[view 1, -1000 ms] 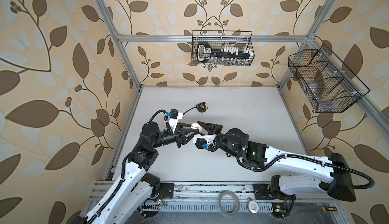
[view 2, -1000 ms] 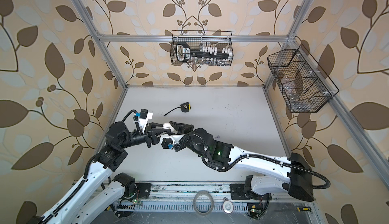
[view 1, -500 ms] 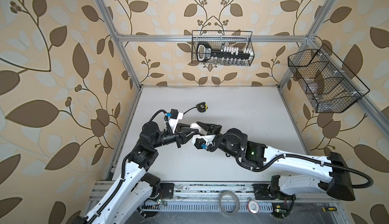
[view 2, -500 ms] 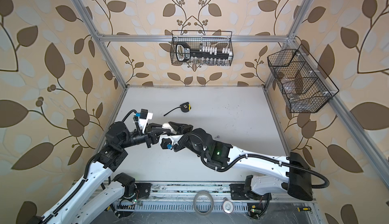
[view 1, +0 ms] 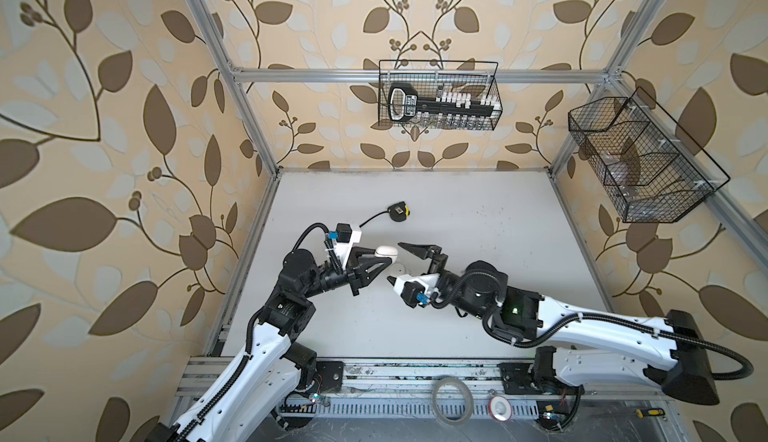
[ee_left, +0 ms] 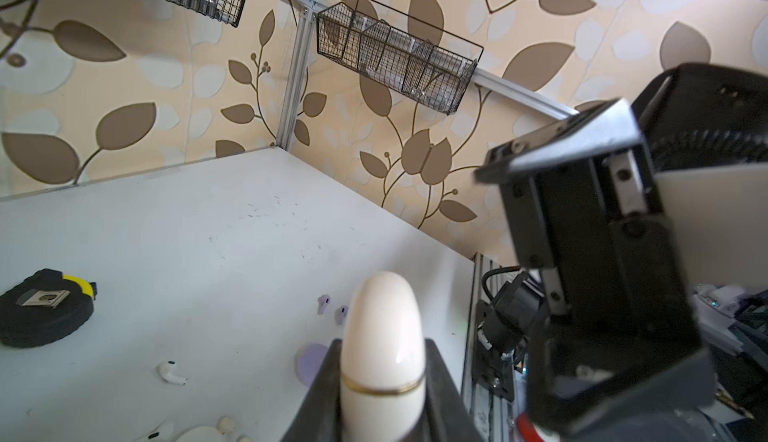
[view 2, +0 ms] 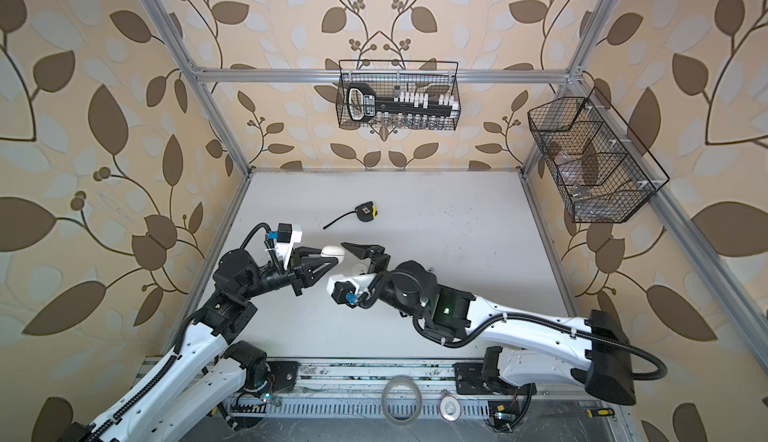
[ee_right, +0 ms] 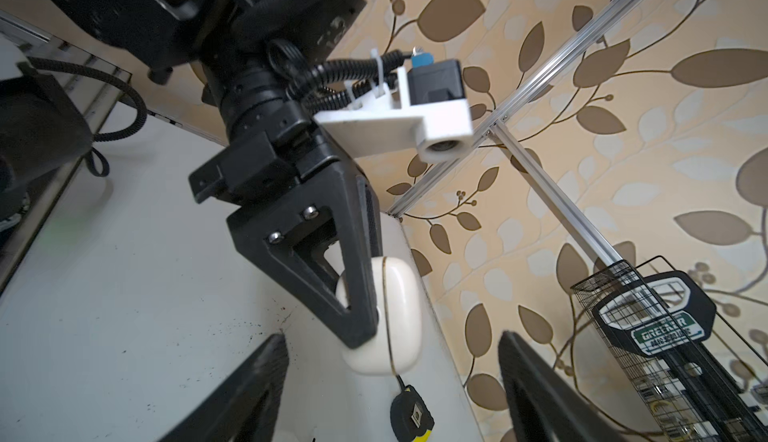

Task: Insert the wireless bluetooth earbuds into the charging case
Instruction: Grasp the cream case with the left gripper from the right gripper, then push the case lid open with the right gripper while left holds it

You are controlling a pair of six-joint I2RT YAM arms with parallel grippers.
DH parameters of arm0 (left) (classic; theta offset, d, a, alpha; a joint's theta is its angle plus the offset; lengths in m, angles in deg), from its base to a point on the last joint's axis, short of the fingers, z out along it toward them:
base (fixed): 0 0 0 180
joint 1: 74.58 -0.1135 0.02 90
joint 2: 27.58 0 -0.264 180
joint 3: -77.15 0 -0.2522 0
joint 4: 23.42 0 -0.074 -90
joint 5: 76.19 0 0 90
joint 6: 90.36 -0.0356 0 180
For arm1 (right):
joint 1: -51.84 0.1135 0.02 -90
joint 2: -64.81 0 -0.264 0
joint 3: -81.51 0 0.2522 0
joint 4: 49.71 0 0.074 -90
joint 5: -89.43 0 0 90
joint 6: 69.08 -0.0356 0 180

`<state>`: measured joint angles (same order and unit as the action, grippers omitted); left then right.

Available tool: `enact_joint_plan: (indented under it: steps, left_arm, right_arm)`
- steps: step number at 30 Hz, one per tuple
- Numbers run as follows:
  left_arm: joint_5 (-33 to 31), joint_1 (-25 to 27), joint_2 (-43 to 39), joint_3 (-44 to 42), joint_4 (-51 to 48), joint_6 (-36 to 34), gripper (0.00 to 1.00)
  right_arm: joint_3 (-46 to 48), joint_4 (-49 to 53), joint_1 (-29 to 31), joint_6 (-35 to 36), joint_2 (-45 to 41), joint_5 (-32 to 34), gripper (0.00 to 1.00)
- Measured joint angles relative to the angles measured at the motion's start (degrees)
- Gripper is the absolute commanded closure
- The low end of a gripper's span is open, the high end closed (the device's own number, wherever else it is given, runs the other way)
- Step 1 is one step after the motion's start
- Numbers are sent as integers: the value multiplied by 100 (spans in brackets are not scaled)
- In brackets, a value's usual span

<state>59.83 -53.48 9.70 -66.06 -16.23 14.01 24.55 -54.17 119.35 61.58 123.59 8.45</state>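
Left to right, in both top views. My left hand sits to the near left of the tape measure, which serves as the landmark. It is pinching the cream charging case across its two broad faces. The left wrist view shows the case edge-on, with the fingers gripping on one side of the gold seam. I judge this grip leaves the other half free to swing open. The seam reads as closed, so no earbud can go in yet. The case is held clear of the worktop, on the side of the tape measure nearer my base, and presented toward my other arm. My right hand faces it from the near right of the tape measure, its jaws spread wide and holding nothing. In the right wrist view the case lies just beyond that gap, a placing that suits working the lid. The earbuds wait loose on the worktop. A white earbud lies near the tape measure, and the two lavender earbuds lie farther from it, toward my right arm's side.
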Motion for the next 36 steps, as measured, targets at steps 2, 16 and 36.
enact_joint_plan:
  steps: [2,16,36]
  left_arm:
    - [17,0,-52,-319,323,-236,100]
    - [807,258,-413,-734,992,-1604,100]
    - [896,337,-579,-715,584,-1895,100]
  right_arm:
    - [297,-125,0,-258,-431,-122,23]
    - [715,-459,0,-1714,-219,-678,41]
    - [111,-612,-63,-1878,654,-780,58]
